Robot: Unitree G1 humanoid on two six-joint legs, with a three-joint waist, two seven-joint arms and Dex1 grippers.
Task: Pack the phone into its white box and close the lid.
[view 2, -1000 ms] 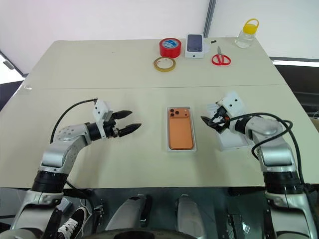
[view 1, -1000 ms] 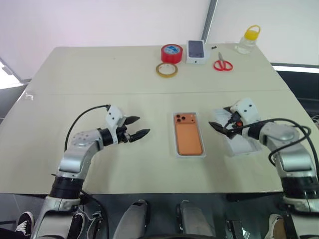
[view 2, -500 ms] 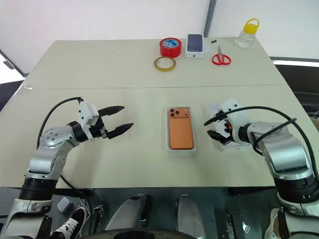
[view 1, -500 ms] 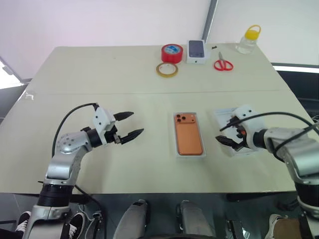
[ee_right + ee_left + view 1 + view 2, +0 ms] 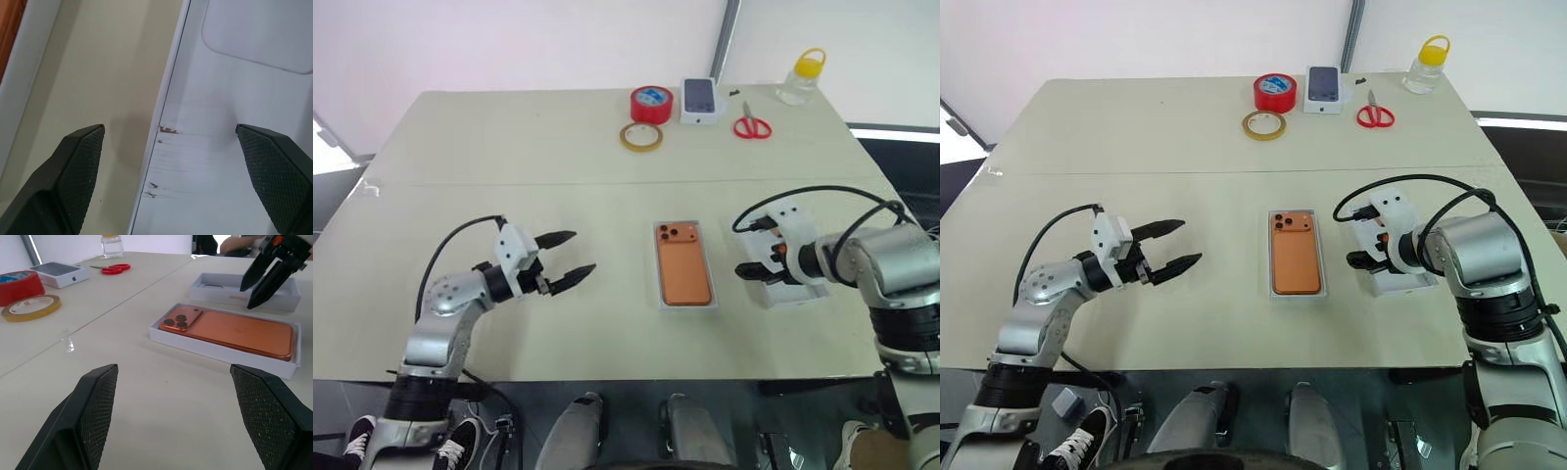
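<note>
The orange phone (image 5: 683, 264) lies back-up inside the white box (image 5: 658, 294) at the table's middle, camera lenses at its far end. To its right rests the lid (image 5: 800, 295), inner face up. My right gripper (image 5: 749, 272) points down at the lid's left wall, open; in the right wrist view its fingers (image 5: 78, 161) straddle that wall (image 5: 166, 98), one over the table, one over the lid's inside. My left gripper (image 5: 582, 251) hovers open well to the left of the box, holding nothing, aimed toward the phone (image 5: 230, 328).
Along the far edge stand a red tape roll (image 5: 650, 104), a yellow tape ring (image 5: 640, 137), a small white box picturing a dark phone (image 5: 700, 100), red scissors (image 5: 752, 126) and a yellow-capped clear bottle (image 5: 800, 78). A rounded recess is moulded inside the lid.
My right gripper has tipped from nearly level to pointing down over the lid's left wall. My left gripper drew back a little to the left. Phone, box and lid stayed put.
</note>
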